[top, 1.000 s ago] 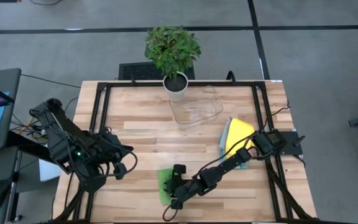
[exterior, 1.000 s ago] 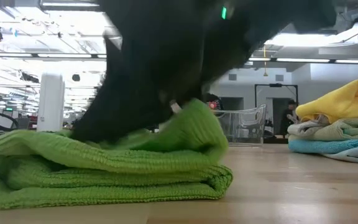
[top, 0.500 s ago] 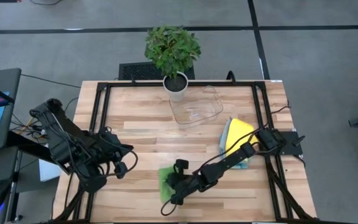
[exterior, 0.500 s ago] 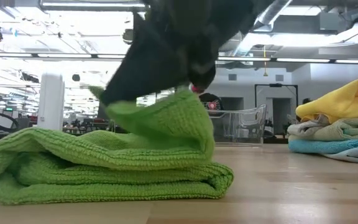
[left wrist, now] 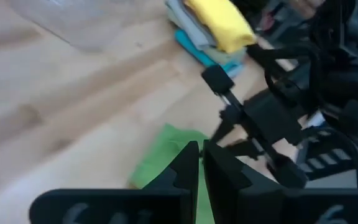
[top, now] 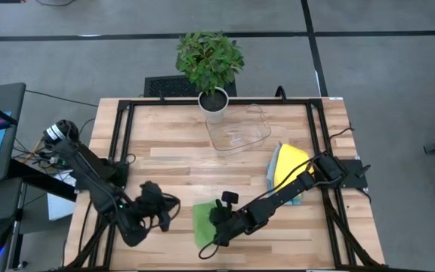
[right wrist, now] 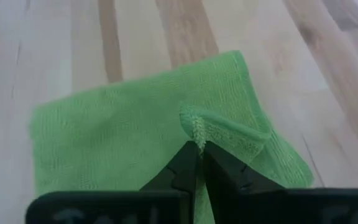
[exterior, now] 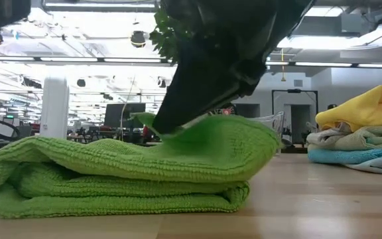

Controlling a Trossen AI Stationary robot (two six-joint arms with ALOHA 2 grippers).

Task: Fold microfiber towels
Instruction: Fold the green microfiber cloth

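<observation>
A green microfiber towel [top: 202,219] lies folded in several layers on the wooden table near its front edge, seen from the side in the low view [exterior: 111,179]. My right gripper [right wrist: 197,149] reaches over it from the table's right and is shut on a raised bit of its top layer. My left gripper [top: 166,219] hangs just left of the towel, fingers shut [left wrist: 197,155] and touching nothing. More folded towels, a yellow one on top, are stacked at the right [top: 287,174]. My right gripper pinches a small raised ridge of the green towel's top layer [right wrist: 194,127] between its two fingers. They come slanting down from the table's right. That top layer is lifted a little [exterior: 178,129], while the folded layers below stay flat on the table.
A clear plastic tray [top: 238,130] and a potted plant [top: 211,68] stand at the table's far middle. The towel stack [exterior: 360,139] sits close to the right arm. Bare wood lies between the green towel and the tray.
My left arm has swung down and toward the green towel, its gripper staying shut. My right gripper has risen slightly and moved toward the table's right, drawing the towel's top layer with it; that layer now bulges farther right, and the lower layers have stayed put.
</observation>
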